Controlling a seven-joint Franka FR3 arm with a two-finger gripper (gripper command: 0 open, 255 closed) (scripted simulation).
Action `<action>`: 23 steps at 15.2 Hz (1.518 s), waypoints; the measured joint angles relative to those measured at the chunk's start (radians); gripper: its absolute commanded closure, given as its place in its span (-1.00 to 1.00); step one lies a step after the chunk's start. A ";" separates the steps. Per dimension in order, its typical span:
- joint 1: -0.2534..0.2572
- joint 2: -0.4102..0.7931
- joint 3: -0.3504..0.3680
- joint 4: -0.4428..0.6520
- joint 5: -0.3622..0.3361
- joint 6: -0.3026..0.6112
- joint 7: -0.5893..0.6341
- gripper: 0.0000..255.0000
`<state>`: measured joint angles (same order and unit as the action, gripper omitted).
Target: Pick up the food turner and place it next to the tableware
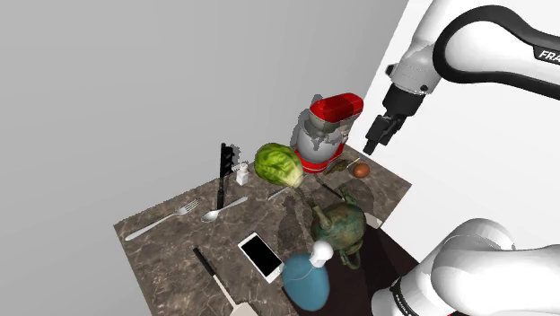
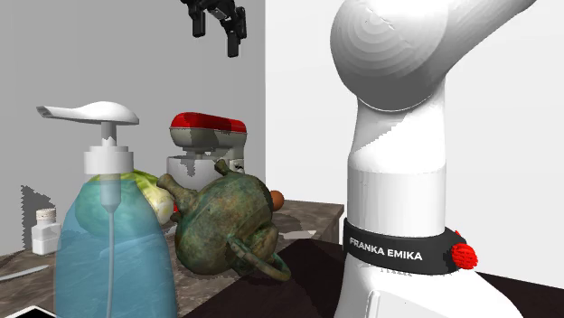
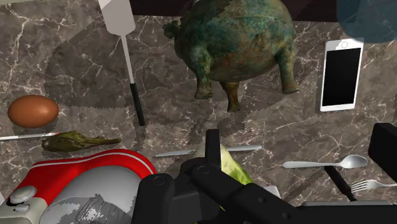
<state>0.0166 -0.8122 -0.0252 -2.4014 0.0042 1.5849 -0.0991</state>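
The end effector [image 2: 215,32] is seen raised well above the bench [image 1: 153,260], over the corner taken up by a red and grey stand mixer [image 1: 325,130]. Its two black fingers are set wide apart and nothing is held between them. The food turner [image 3: 129,63] is laid flat on the dark marbled surface, untouched. It has a white blade, a thin shaft and a black handle, and it lies just beside a green, tarnished round vessel [image 3: 232,38], with its handle end pointed toward the mixer's side of the bench. The tableware – a spoon [image 3: 324,163] and a fork [image 3: 372,184] – is placed well apart from the turner, on the far side of the vessel and past a white-framed phone [image 3: 341,75]. A head of lettuce [image 1: 278,164] is found between the mixer and the spoon. A blue soap dispenser [image 2: 113,244] is stood at the bench edge nearest the stand. A second black-handled utensil [image 1: 215,280] with a pale blade is laid near the phone – its kind cannot be told.
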 measured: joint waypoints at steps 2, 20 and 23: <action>-0.001 0.000 -0.003 -0.008 -0.003 0.009 -0.004 -1.00; -0.106 0.221 -0.265 -0.380 -0.174 0.642 -0.249 -1.00; -0.116 0.318 -0.320 -0.387 -0.188 0.756 -0.303 -1.00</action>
<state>-0.0994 -0.4941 -0.3454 -2.7883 -0.1839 2.3408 -0.4018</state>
